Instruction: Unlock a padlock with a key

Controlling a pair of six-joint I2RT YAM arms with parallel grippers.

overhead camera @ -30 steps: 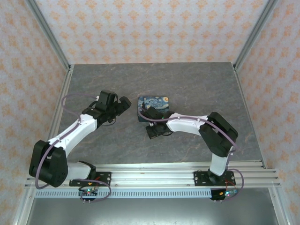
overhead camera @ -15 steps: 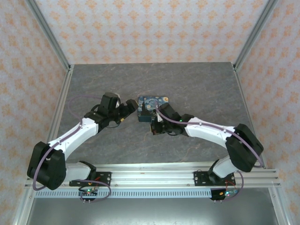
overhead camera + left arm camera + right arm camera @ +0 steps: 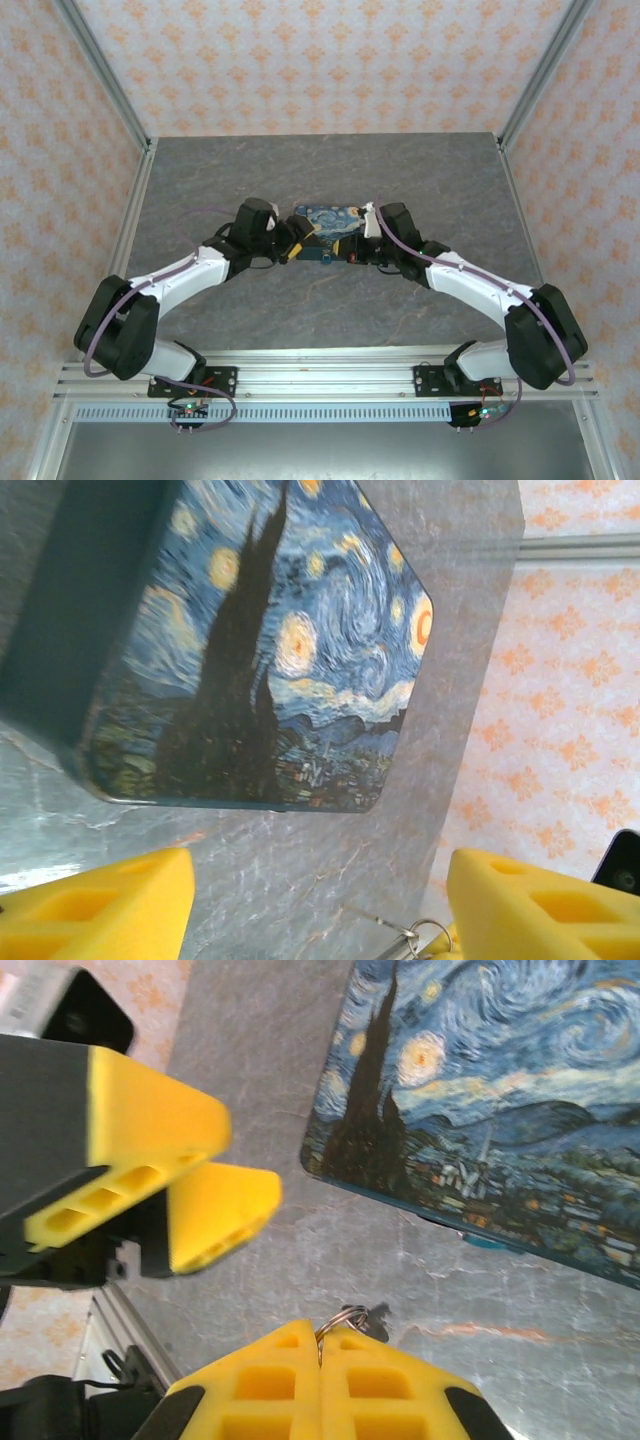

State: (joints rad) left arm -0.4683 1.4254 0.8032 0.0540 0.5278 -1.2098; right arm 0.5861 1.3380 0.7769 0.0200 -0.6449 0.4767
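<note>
Right now, top view: grey table (image 3: 200,180), swirl-patterned box (image 3: 330,220) at frame centre, both arms converged on its lower edge.

Jaws of the left gripper (image 3: 320,890) are released. Its yellow fingers sit wide apart at the lower corners of its wrist view, with bare tabletop between them.

Jaws of the right gripper (image 3: 320,1352) are clenched at bottom centre of its wrist view, grasping the key (image 3: 346,1319). The ring pokes out above the fingertips; the blade sticks out beyond it. In the left wrist view the ring sits at the bottom edge, just beside the right-hand finger.

Can't tell the padlock apart from the box's lower edge.

My read: key is acquired, and the step in hand is bringing the left gripper to the key for a handover. Next move needs the left gripper to clamp the key at the right gripper's fingertips, then fine alignment. Tiny parts, little margin.
</note>
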